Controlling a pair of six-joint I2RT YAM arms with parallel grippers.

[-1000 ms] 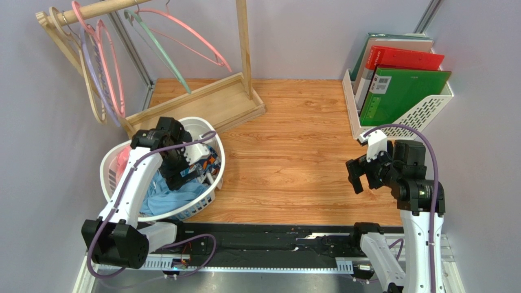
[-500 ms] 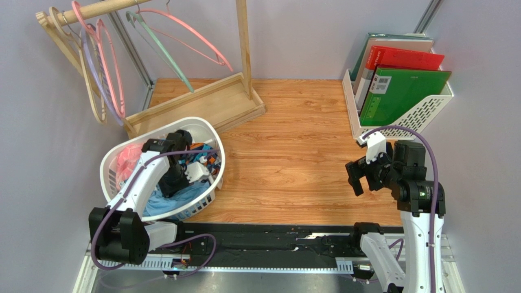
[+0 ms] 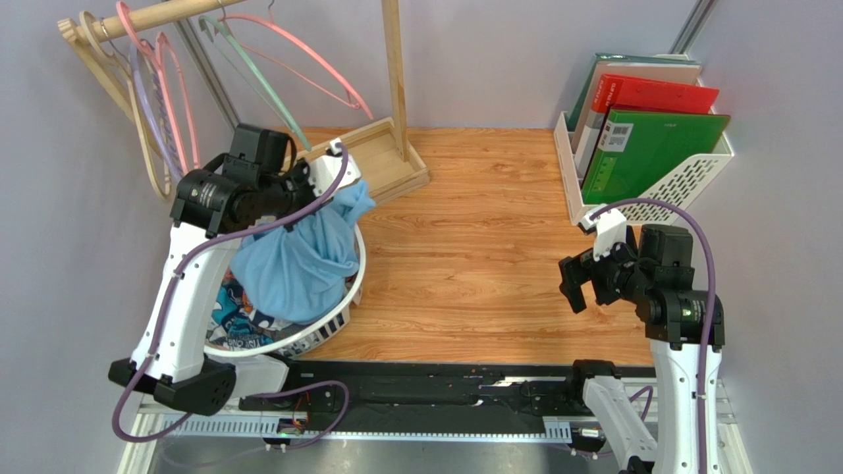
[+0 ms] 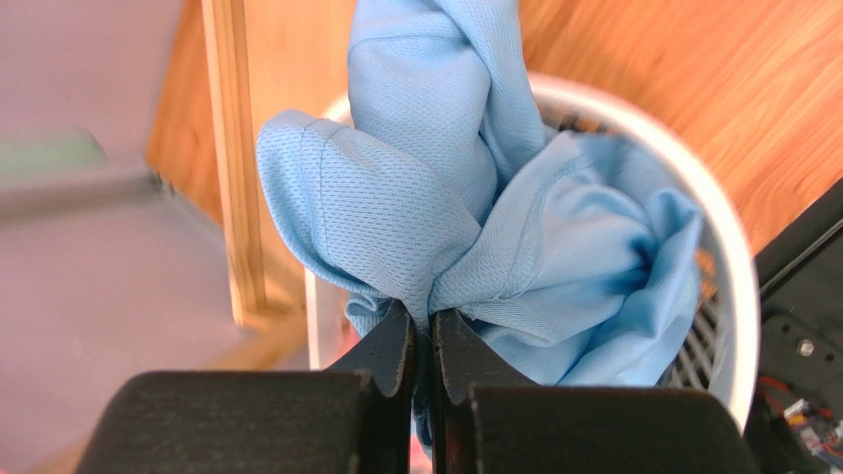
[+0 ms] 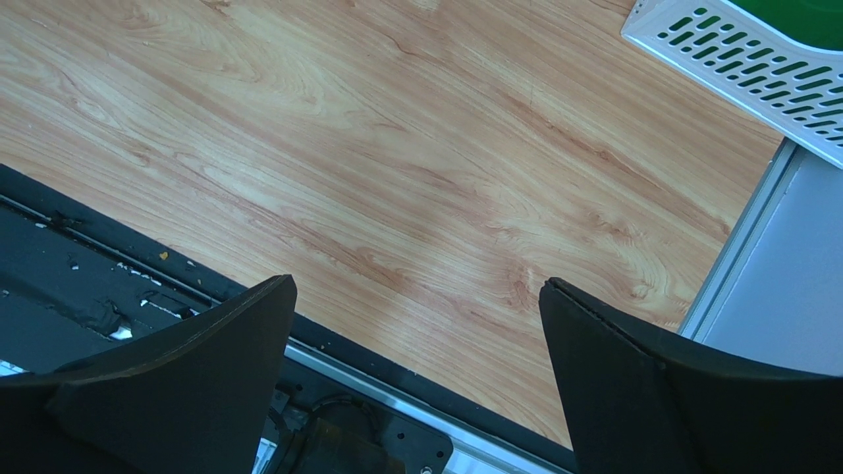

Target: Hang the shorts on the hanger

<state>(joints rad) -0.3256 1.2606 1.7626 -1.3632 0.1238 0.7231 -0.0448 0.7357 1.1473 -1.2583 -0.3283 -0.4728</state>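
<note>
The left tool (image 4: 423, 341) is pinched tight on a fold of the shorts (image 4: 554, 267), its two dark fingers (image 4: 391, 346) pressed together with only the cloth between them. In the top view this tool (image 3: 322, 183) is held high above the far rim of the white laundry basket (image 3: 341, 306). The light blue shorts (image 3: 297, 262) hang from it in a bunched, twisted mass over the basket. Their lower end seems to reach the basket's contents, though the overhead angle does not settle whether it touches. A colourful patterned cloth (image 3: 233, 311) lies in the basket beneath them.

The hanger (image 3: 346, 81), thin and salmon-pink, hangs from the rail of the wooden rack (image 3: 396, 79) at the far left of the table (image 3: 465, 227), just beside a mint-green hanger (image 3: 262, 89). It is apart from the shorts and above and behind them.

The right tool (image 5: 416, 286) is spread wide with nothing between its fingers. It is poised over bare wood near the table's front edge. In the top view it (image 3: 584, 281) sits on the right side, well apart from the basket, near the white file holder (image 3: 683, 178) of red and green folders.
</note>
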